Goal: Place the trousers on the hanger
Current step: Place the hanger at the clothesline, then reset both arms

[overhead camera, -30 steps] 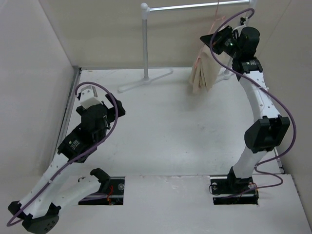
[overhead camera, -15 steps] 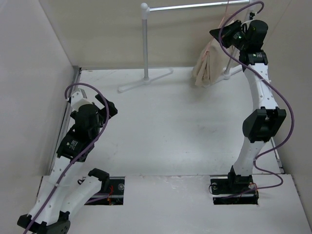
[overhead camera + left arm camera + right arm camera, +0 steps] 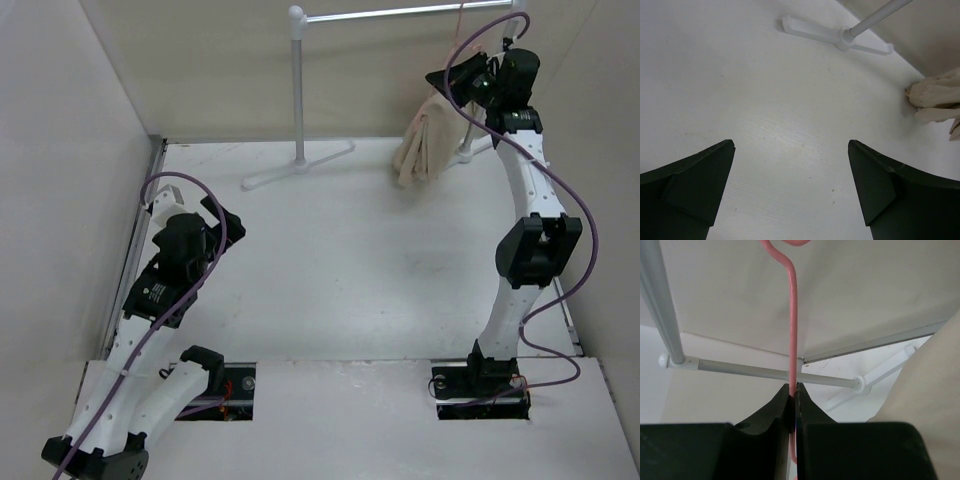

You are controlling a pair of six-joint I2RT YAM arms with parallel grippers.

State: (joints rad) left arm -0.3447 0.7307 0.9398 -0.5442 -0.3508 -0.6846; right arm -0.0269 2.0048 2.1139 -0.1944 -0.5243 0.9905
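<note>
The beige trousers [image 3: 425, 140] hang folded over the pink wire hanger [image 3: 461, 25] at the back right, their lower end near the table. They also show in the left wrist view [image 3: 935, 97] and at the right edge of the right wrist view [image 3: 935, 405]. My right gripper [image 3: 450, 76] is raised high and shut on the hanger's thin pink neck [image 3: 792, 330], whose hook top reaches up by the rack's silver bar [image 3: 400, 12]. My left gripper [image 3: 222, 222] is open and empty, well above the table at the left [image 3: 790, 155].
A white tubular garment rack stands at the back: post [image 3: 297, 80], feet [image 3: 300, 165], also seen in the left wrist view [image 3: 840, 35]. Walls close in the left, back and right sides. A rail [image 3: 135, 240] runs along the table's left edge.
My right gripper moved the hanger and trousers sideways and slightly lower. My left arm came down a little.
</note>
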